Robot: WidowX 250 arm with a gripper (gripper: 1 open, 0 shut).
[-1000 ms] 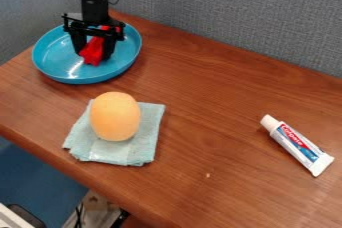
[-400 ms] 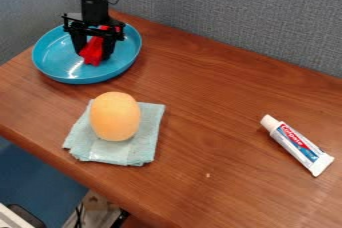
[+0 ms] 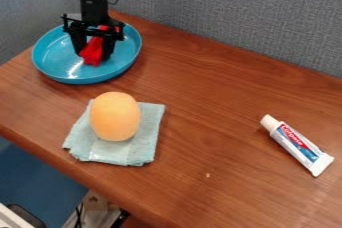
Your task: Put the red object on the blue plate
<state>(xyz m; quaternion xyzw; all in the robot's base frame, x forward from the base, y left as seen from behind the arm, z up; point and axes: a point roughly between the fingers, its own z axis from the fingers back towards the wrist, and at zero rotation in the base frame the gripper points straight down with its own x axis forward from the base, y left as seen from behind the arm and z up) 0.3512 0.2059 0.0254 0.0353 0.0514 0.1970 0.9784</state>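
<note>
Gripper [image 3: 92,48] points straight down inside the blue plate [image 3: 54,64], fingers flanking the red object [image 3: 92,50], grip or release unclear — next, free it and lift clear.

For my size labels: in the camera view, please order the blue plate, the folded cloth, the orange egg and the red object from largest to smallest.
1. blue plate
2. folded cloth
3. orange egg
4. red object, partly hidden by the claw
</note>
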